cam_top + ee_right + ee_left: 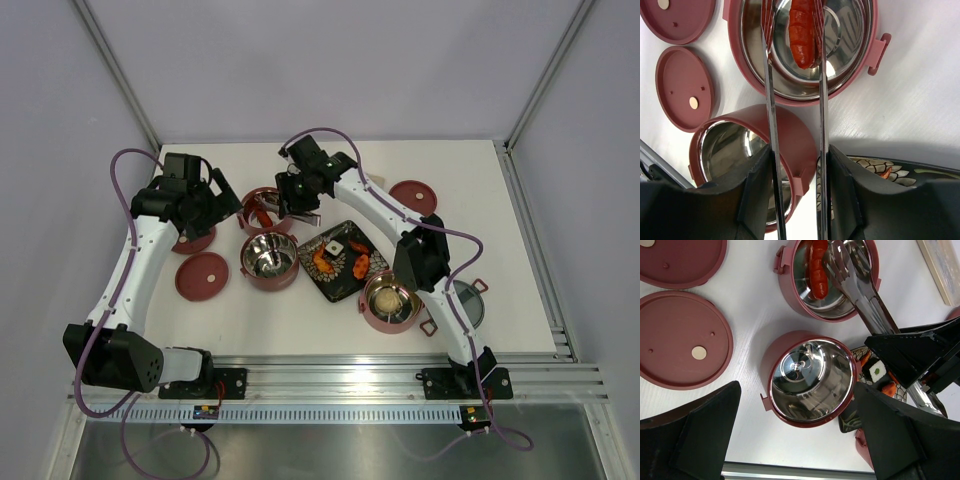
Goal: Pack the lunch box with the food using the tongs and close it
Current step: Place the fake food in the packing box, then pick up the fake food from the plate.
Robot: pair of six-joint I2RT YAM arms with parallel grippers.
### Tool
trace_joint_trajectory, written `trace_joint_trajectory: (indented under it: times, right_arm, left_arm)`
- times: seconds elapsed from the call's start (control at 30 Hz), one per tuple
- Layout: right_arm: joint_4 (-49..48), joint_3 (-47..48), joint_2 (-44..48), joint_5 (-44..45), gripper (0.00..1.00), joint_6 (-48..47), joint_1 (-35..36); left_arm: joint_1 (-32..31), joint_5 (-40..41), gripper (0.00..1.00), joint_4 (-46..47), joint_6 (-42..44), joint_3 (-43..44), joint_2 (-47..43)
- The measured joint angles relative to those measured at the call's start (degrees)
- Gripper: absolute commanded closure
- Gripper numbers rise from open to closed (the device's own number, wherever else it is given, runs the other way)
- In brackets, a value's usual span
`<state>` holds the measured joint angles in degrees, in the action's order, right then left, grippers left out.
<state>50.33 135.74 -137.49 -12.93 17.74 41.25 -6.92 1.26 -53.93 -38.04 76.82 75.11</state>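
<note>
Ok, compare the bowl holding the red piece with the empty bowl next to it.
The far bowl holds a red sausage-like piece; the empty bowl holds nothing. The tongs reach into the far bowl; nothing reaches into the empty bowl. The far bowl sits farther from the arm bases than the empty bowl. Both are dusty red outside, shiny steel inside, and lidless.

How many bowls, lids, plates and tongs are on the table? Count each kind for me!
red bowls: 3
flat red lids: 3
grey lid: 1
black plate: 1
tongs: 1
Total: 9
</note>
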Motion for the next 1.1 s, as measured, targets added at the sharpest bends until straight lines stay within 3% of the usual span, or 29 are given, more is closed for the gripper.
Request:
trace_joint_trajectory:
  times: [0.2, 0.47, 0.83, 1.1]
  right_arm:
    - [-1.0, -2.4, 3.3, 1.7, 0.5, 0.0, 0.0]
    - [-3.3, -10.6, 17.1, 5.1, 0.54, 0.6, 0.0]
    - [-3.6, -38.7, 41.7, 13.1, 0.54, 4.8, -0.1]
    - [1.2, -49.7, 51.8, 13.8, 0.54, 9.4, -0.1]
  left_arm:
    - [0.0, 0.0, 0.01, 0.0, 0.0, 0.0, 0.0]
    - [0.0, 0.0, 0.01, -0.1, 0.6, 0.2, 0.0]
    - [0.0, 0.1, 0.01, 0.0, 1.9, 2.0, 0.2]
    - [0.3, 0.0, 0.01, 0.0, 2.1, 2.0, 0.5]
